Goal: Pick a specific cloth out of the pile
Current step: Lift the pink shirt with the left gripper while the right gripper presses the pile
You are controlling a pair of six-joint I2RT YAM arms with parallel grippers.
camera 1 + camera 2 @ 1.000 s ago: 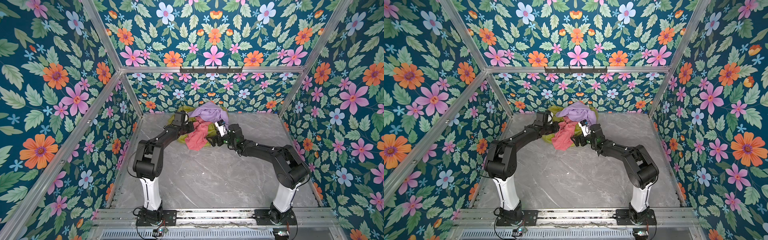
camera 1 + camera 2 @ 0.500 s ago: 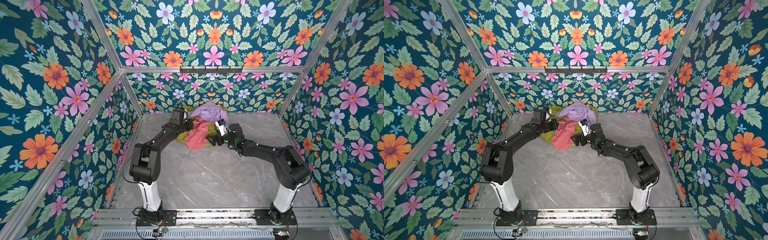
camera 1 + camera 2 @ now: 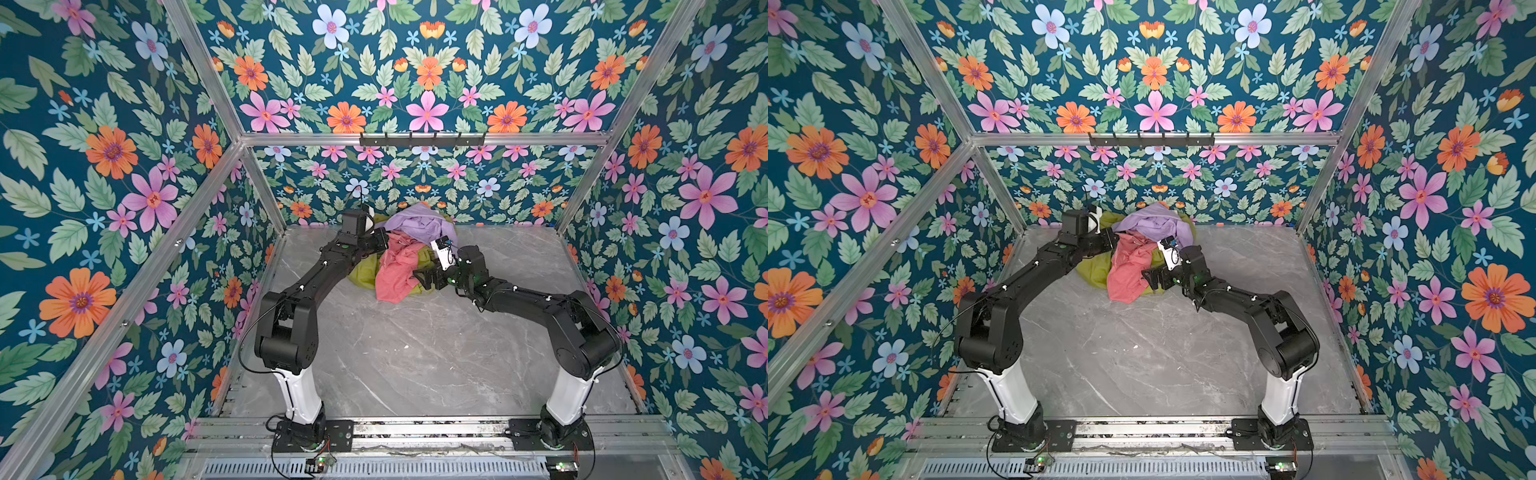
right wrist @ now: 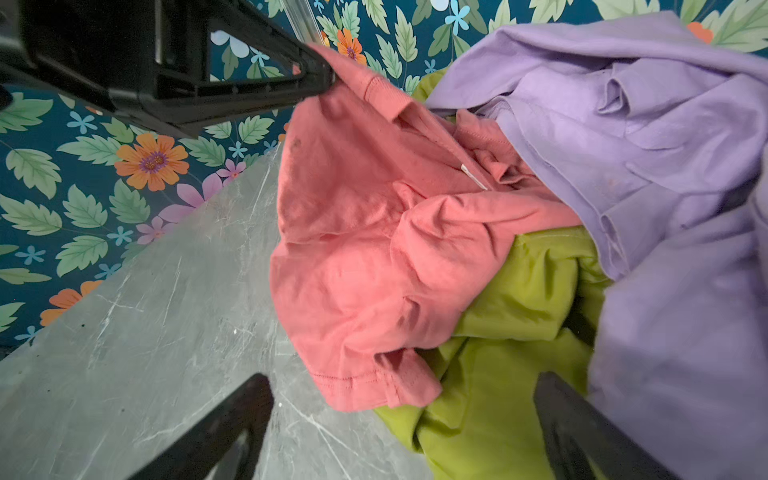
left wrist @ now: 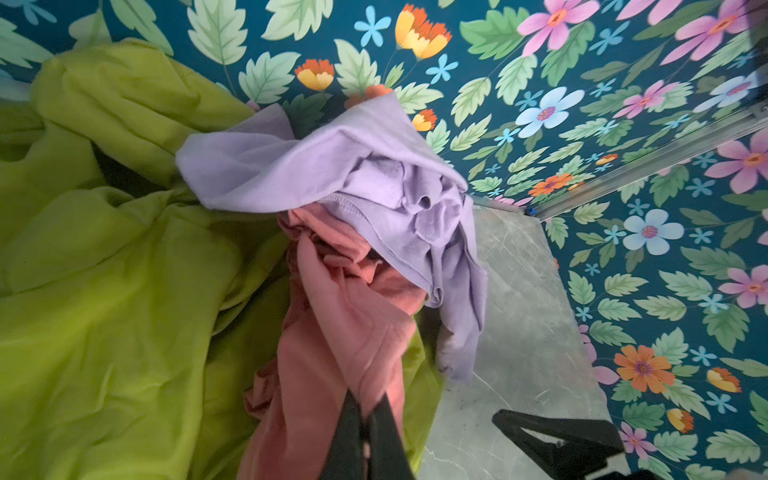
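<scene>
The pile lies at the back of the table in both top views: a lilac cloth point(image 3: 417, 224) on top, an olive-green cloth point(image 3: 362, 275) beneath, and the salmon-pink cloth point(image 3: 395, 275) draped down the front. My left gripper point(image 5: 368, 409) is shut on a fold of the pink cloth point(image 5: 332, 332), pinching its upper edge at the pile's left side point(image 3: 380, 243). My right gripper point(image 4: 399, 419) stands open low at the pile's front right point(image 3: 424, 278), its fingers point(image 4: 237, 411) either side of the pink hem point(image 4: 365, 382) and green cloth point(image 4: 498, 374), gripping nothing.
The grey marble table point(image 3: 415, 353) stretches in front of the pile. Flowered walls close in the back and both sides, with the back wall point(image 3: 415, 195) right behind the pile. A hook rail point(image 3: 422, 139) hangs high on the back frame.
The left arm has drawn its wrist up and back a little with the pink cloth's edge still pinched. The right arm has stayed where it was, still open.
</scene>
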